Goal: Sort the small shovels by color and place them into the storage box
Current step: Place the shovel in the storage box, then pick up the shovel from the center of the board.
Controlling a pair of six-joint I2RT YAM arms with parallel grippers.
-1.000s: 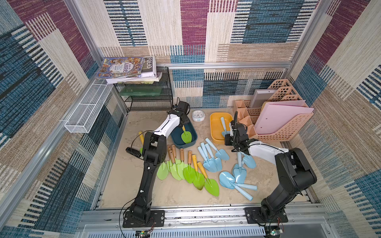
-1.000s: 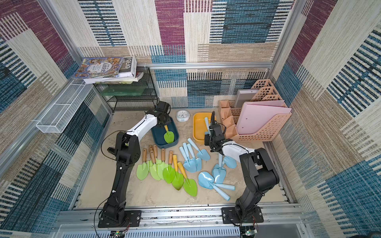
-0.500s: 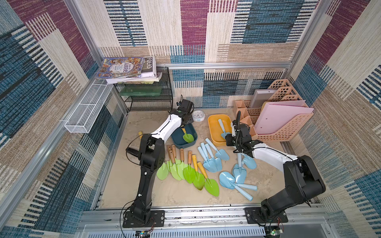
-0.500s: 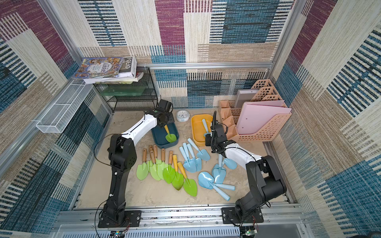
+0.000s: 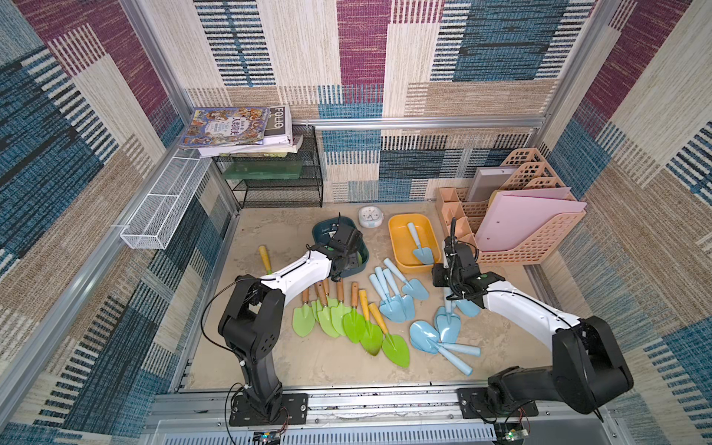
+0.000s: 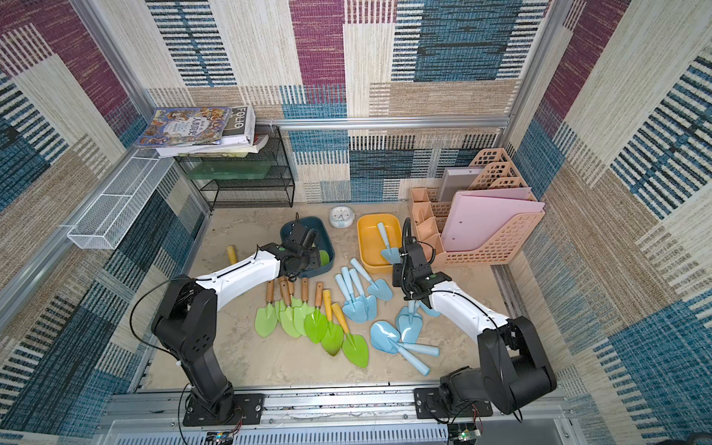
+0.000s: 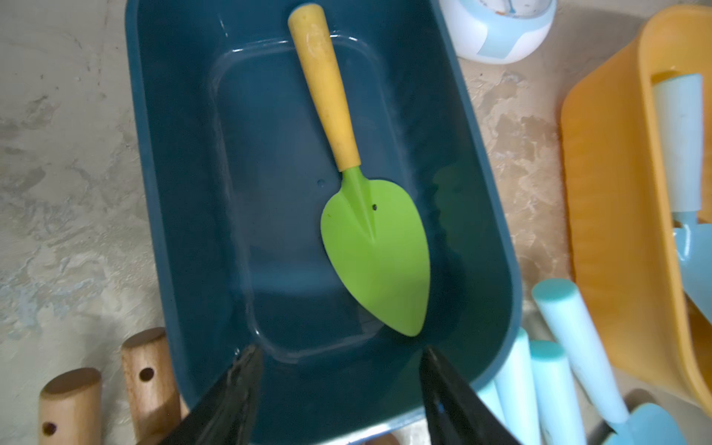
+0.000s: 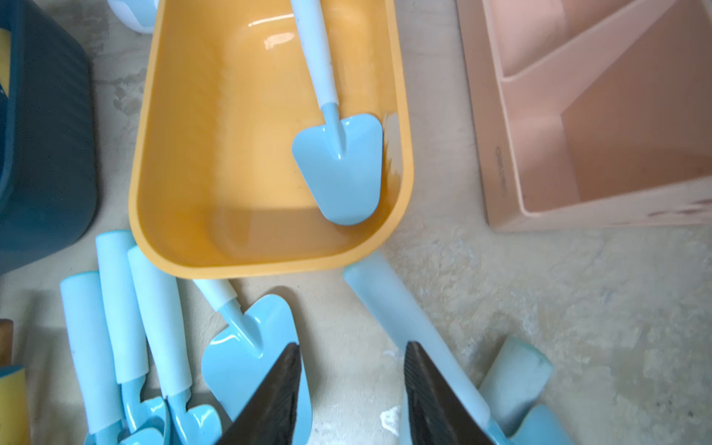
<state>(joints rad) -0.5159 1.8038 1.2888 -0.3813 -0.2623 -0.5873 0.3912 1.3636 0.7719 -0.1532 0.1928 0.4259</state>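
Crowding the back of the table (image 5: 327,366) are a black wire shelf (image 5: 277,185) topped with books (image 5: 235,127), a small round clock (image 5: 370,216) and a peach file rack (image 5: 539,246) holding a pink folder (image 5: 528,215). A white mesh basket (image 5: 162,208) hangs on the side wall.

The left arm lies across the upper handles of the green shovels (image 5: 346,316), which are fanned in a row on the table. It also hides the blade of a lone yellow-handled shovel (image 5: 265,259) beside it. The right arm covers part of the nearer cluster of pale blue shovels (image 5: 443,331). A second blue cluster (image 5: 397,296) lies between the green row and the yellow box (image 5: 400,246).

The dark blue box (image 7: 181,200) holds one green shovel with a yellow handle (image 7: 375,254), lying flat with its blade toward the near end. The left gripper (image 7: 339,350) hangs over that near end, its fingers spread with nothing between them.

The yellow box holds one pale blue shovel (image 8: 339,169) along its wall, on the side nearest the file rack. The right gripper (image 8: 352,344) hovers just in front of that box, over the table, its fingers apart and empty. A blue handle (image 8: 389,304) runs beneath one finger.
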